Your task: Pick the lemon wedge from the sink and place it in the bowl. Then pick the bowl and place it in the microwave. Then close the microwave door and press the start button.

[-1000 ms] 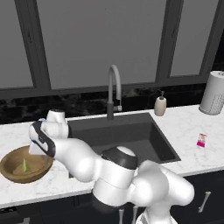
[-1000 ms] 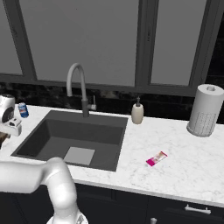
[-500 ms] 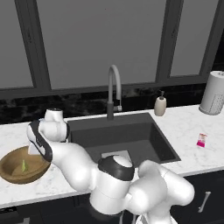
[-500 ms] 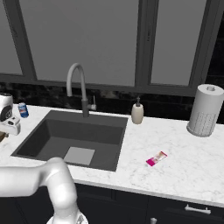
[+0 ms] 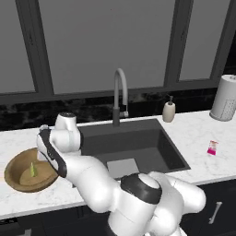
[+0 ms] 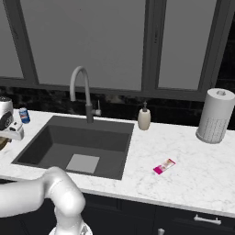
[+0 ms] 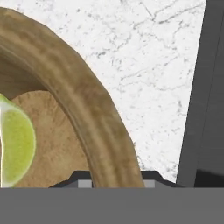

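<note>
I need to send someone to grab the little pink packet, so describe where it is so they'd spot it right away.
Start at the sink. On the marble counter to its right lies the pink packet, flat, in front of the soap bottle and paper towel roll. It is flat and bright pink; both neighbours stand upright and pale.

Off at my two o'clock, a white paper towel roll (image 6: pixel 215 115) stands upright on the marble counter (image 6: pixel 183 174). A beige soap dispenser (image 6: pixel 144 118) sits at twelve o'clock, before the dark windows (image 6: pixel 105 41). A small pink packet (image 6: pixel 164 166) lies flat at one o'clock. A blue can (image 6: pixel 24 115) stands at ten o'clock.
</note>
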